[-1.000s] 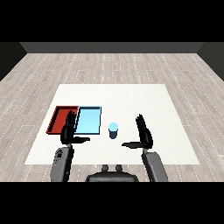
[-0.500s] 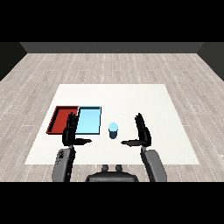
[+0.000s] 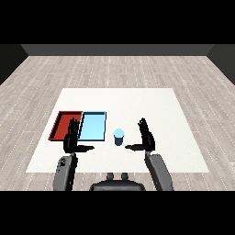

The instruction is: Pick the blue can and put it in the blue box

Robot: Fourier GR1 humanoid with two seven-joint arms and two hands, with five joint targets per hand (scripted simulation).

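Both hands open: left hand (image 3: 71, 139) | right hand (image 3: 146, 137) | blue can (image 3: 119, 137) untouched (label illegible)

A red tray (image 3: 65, 125) is laid flat on the white desk (image 3: 137, 103), toward its left side. The desk is surrounded by a floor (image 3: 114, 69) of pale grey wooden planks, bounded by a dark wall (image 3: 117, 49) behind.

Both grey forearms rise from the lower corners. The left hand (image 3: 72, 139) stands upright, fingers straight and pointing up, thumb stretched toward the middle. The right hand (image 3: 146, 137) mirrors it, fingers straight, thumb extended leftward, holding nothing.
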